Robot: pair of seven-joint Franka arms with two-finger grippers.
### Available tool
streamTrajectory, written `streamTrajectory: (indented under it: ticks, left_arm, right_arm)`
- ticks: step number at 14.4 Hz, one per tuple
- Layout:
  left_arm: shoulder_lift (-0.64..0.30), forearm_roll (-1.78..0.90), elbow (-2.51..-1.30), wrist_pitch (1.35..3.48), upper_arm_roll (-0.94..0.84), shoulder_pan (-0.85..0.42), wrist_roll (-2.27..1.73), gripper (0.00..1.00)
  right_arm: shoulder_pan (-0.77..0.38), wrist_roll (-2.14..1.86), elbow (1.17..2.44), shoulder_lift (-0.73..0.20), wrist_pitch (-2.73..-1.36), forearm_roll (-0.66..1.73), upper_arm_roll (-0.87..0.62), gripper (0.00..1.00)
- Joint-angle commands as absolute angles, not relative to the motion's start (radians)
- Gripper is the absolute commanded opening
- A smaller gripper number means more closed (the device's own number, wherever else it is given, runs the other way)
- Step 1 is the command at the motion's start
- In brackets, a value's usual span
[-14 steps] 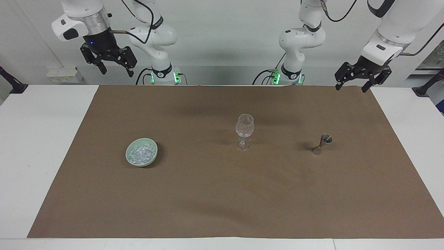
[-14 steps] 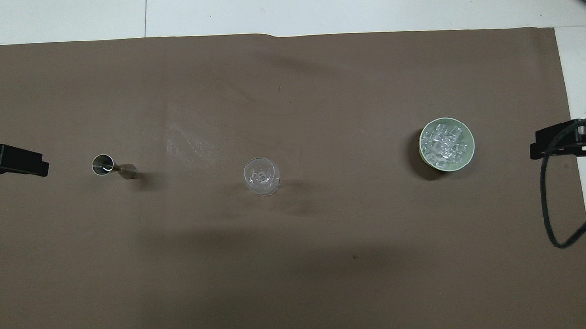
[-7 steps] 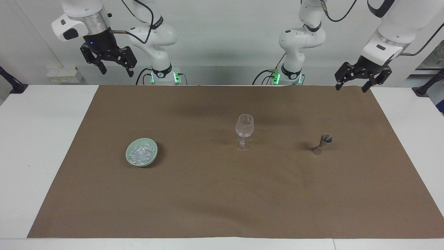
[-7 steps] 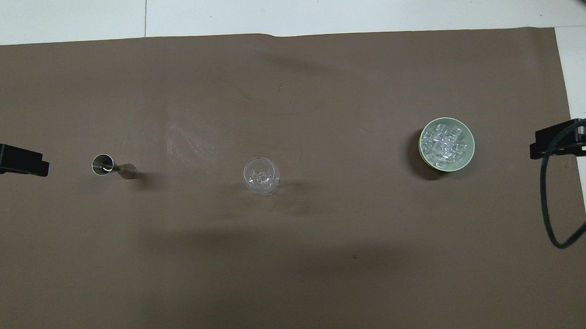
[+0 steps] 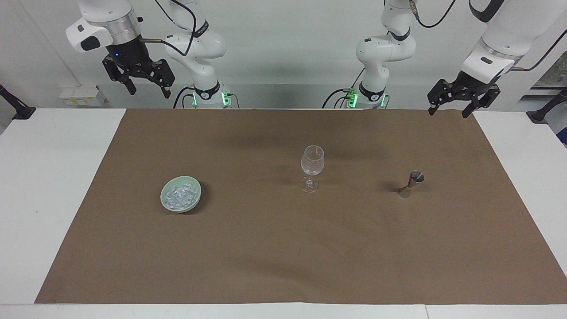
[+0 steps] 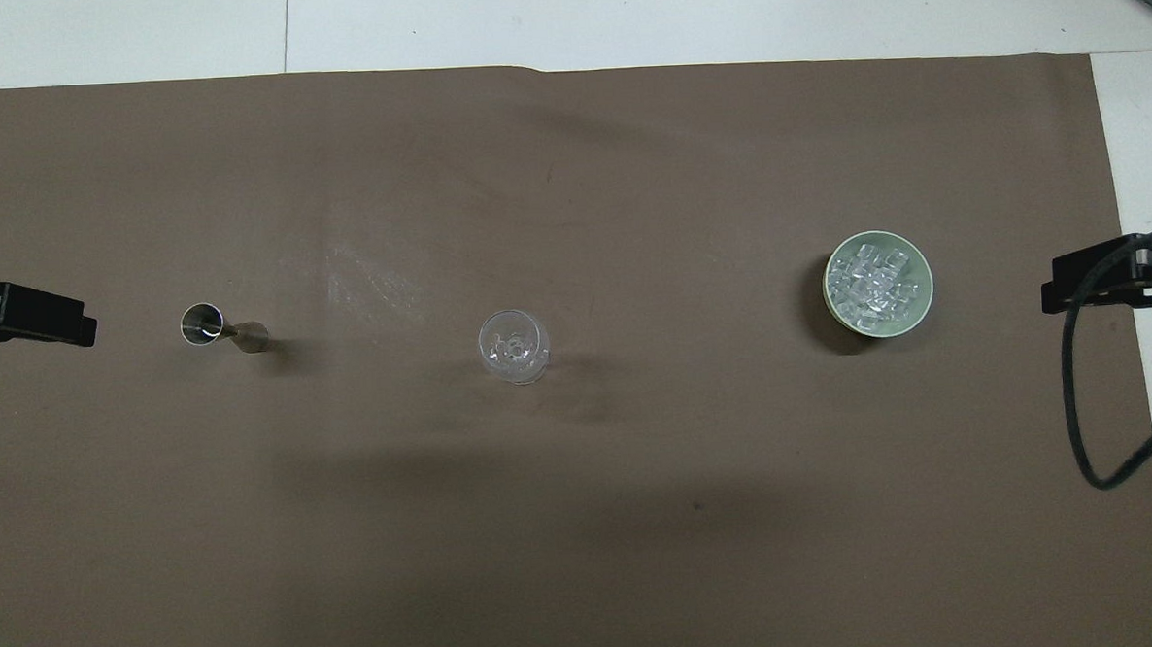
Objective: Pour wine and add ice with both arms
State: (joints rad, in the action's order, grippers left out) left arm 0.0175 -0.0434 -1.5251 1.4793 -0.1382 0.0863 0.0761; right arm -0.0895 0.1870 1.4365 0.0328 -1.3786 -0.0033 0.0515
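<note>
Fingers spread wide and holding nothing, your right gripper (image 5: pixel 147 88) hangs at the upper left of the facing view, your left gripper (image 5: pixel 448 108) at its upper right over the brown mat's (image 5: pixel 283 248) corner. You'll find the ice (image 5: pixel 180 196) heaped in a green bowl (image 5: pixel 166 204) at left of centre, a wine glass (image 5: pixel 312 167) upright mid-frame, and a metal measuring cup (image 5: pixel 411 184) at centre right.

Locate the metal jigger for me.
The small metal hourglass-shaped jigger stands on the brown mat, toward the left arm's end, beside the clear stemmed wine glass.
</note>
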Motion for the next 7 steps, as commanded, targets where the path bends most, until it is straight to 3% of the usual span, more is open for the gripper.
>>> streamTrajectory:
  ticks: [1,7]
  left_arm:
    - [0.009,-0.054,-1.513,1.482,-0.138,0.091,0.052,1.00]
    - [-0.021,-0.048,-1.514,1.482,-0.137,0.087,-0.021,1.00]
  right_arm:
    - [-0.077,0.169,1.453,0.048,-1.390,0.014,0.049,1.00]
    - [-0.077,0.169,1.453,0.048,-1.390,0.014,0.049,1.00]
